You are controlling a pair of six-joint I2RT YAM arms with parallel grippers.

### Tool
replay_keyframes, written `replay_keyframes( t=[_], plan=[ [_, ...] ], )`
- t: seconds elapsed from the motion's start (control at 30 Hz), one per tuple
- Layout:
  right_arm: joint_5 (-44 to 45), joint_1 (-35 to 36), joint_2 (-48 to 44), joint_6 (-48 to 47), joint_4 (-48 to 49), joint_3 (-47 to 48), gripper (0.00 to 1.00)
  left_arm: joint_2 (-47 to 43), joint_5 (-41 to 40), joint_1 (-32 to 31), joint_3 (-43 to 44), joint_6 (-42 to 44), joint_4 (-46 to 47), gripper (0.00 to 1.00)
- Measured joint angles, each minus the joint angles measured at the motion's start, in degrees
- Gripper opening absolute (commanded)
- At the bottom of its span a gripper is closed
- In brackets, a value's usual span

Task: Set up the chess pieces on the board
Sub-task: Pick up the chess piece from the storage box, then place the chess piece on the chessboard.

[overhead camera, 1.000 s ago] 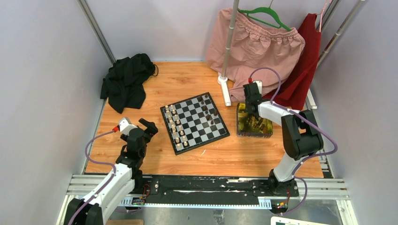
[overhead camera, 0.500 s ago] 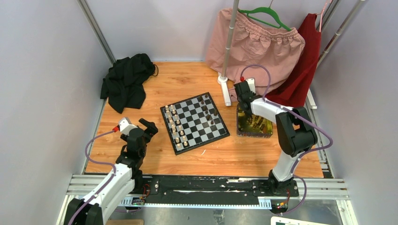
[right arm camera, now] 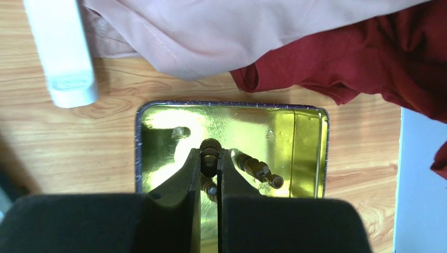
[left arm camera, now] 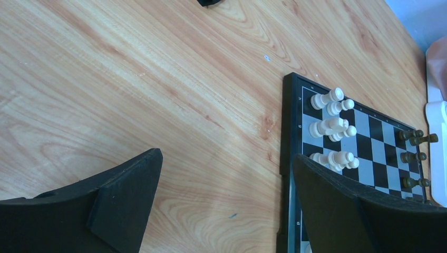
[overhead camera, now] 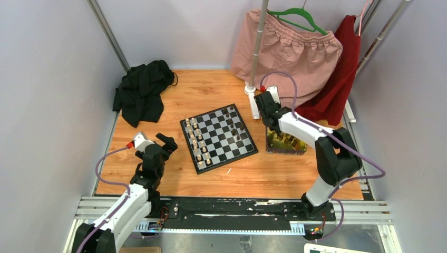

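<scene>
The chequered board [overhead camera: 219,138] lies mid-table with cream pieces [overhead camera: 197,141] along its left side and several dark pieces [overhead camera: 235,125] on its right; it also shows in the left wrist view [left arm camera: 363,137]. My right gripper [right arm camera: 210,158] is shut on a dark brown chess piece [right arm camera: 210,153] and holds it above the yellow tin [right arm camera: 311,137], where more dark pieces [right arm camera: 258,169] lie. In the top view the right gripper [overhead camera: 269,118] is at the tin's [overhead camera: 287,142] left edge. My left gripper [left arm camera: 226,179] is open and empty over bare wood, left of the board.
A black cloth [overhead camera: 142,92] lies at the back left. A pink garment [overhead camera: 290,50] and a red one [overhead camera: 337,79] hang on a rack whose white foot [overhead camera: 253,103] stands between board and tin. Side walls close in the table.
My right gripper has risen a little over the tin, carrying the dark piece. The left arm has not moved.
</scene>
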Motion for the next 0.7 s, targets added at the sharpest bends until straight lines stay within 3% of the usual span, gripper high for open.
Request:
replay_keyframes(
  t=[0.33,0.7],
  plan=[
    [-9.62,1.33,-3.02,-1.51,-3.04,8.55,0.00,-0.74,0.00,0.00,0.00,0.00,-0.02,1.00],
    [-24.11,3.23,6.58,-1.90,-3.80,18.36,0.00,-0.81,0.00,0.00,0.00,0.13,-0.02,1.00]
  ],
)
